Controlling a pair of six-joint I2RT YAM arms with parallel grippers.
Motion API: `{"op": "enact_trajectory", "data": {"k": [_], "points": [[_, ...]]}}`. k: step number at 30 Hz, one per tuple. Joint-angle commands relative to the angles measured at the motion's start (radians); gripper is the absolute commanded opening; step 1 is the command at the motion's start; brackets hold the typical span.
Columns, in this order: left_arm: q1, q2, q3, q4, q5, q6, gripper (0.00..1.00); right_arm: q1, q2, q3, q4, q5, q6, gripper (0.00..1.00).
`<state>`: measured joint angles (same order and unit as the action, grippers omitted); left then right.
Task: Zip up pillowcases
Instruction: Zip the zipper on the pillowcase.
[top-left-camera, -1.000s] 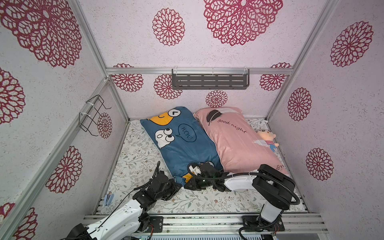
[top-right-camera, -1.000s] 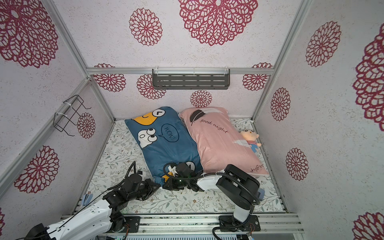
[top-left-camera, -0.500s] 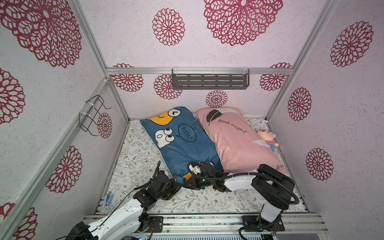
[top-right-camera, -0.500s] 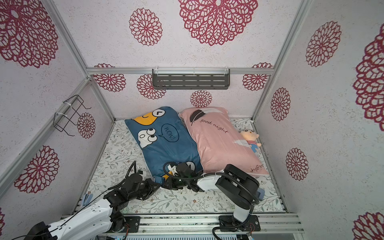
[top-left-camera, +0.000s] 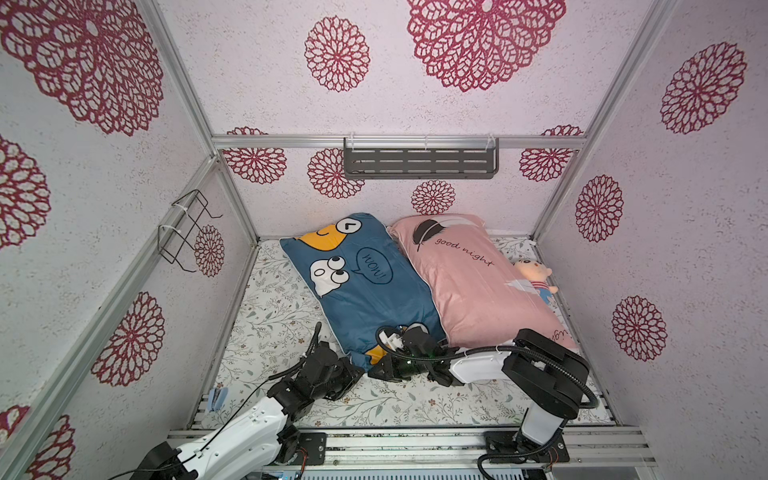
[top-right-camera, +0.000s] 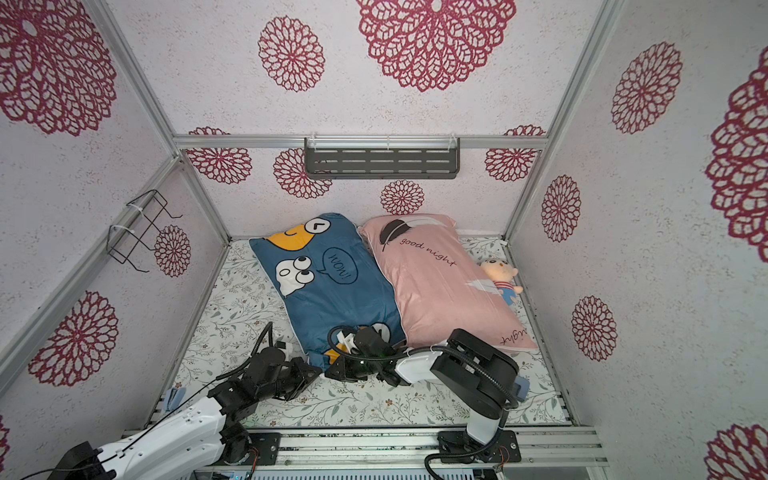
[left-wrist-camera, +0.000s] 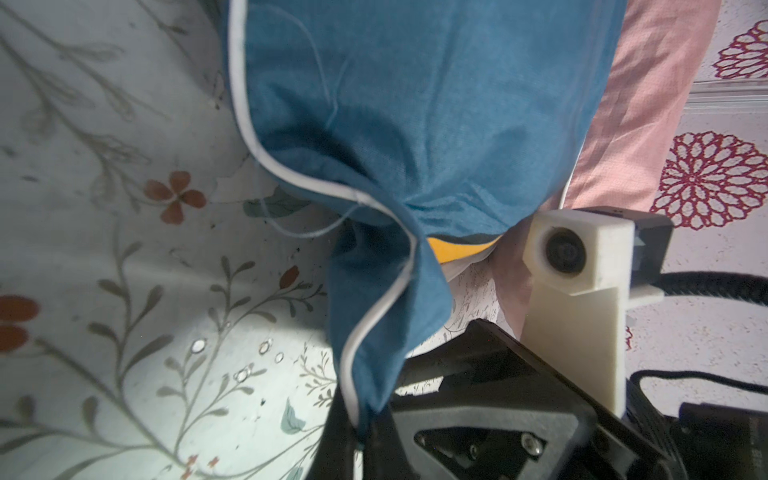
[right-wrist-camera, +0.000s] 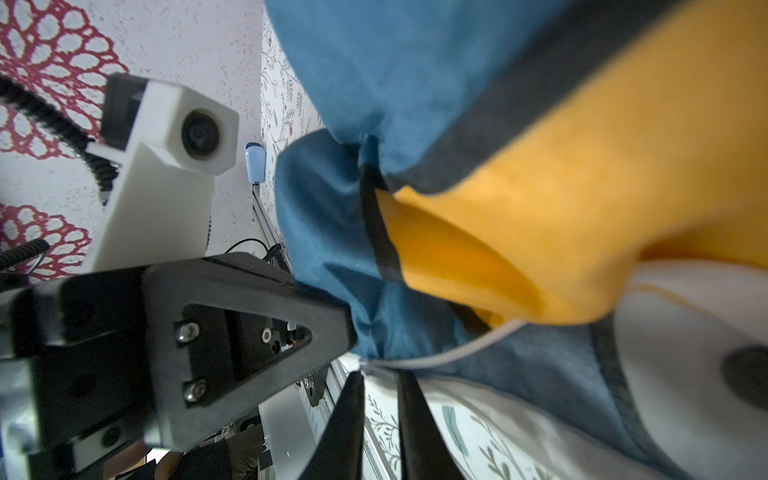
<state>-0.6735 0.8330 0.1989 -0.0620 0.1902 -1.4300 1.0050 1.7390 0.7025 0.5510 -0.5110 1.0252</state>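
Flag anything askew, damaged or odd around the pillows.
On the blue pillow, the near corner is bunched to a point, pinched in the left gripper. A loose white thread dangles there. Nothing else stands out.

**Blue pillowcase** (top-left-camera: 365, 291): rectangular and stuffed, printed with yellow and white cartoon faces and a "WOW!" bubble, with white piping along the edge. It lies flat on the tabletop (top-left-camera: 270, 316) and extends away from both claws. Its near corner is bunched and pinched in the closed left claw (left-wrist-camera: 359, 432). The right claw (right-wrist-camera: 380, 399) meets the same near edge.

**Pink pillowcase** (top-left-camera: 469, 282): rectangular and stuffed, with a feather print and "good night" script. It lies flat beyond the right claw, touching the blue pillowcase along one long side.
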Motion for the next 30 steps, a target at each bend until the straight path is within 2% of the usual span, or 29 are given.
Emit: {"op": "enact_trajectory", "data": {"k": [1, 9, 20, 30], "points": [[-0.003, 0.004, -0.005, 0.036, -0.010, -0.004, 0.00, 0.000, -0.039, -0.012, 0.034, 0.017, 0.015, 0.23], [-0.004, 0.003, -0.006, 0.045, -0.011, -0.004, 0.00, 0.000, -0.018, -0.008, 0.042, 0.014, 0.021, 0.35], [-0.008, 0.046, -0.006, 0.080, -0.005, -0.004, 0.00, 0.002, 0.004, 0.008, 0.125, -0.006, 0.056, 0.33], [-0.008, 0.043, 0.000, 0.073, -0.011, -0.001, 0.00, 0.001, -0.031, -0.009, 0.100, 0.000, 0.055, 0.27]]}}
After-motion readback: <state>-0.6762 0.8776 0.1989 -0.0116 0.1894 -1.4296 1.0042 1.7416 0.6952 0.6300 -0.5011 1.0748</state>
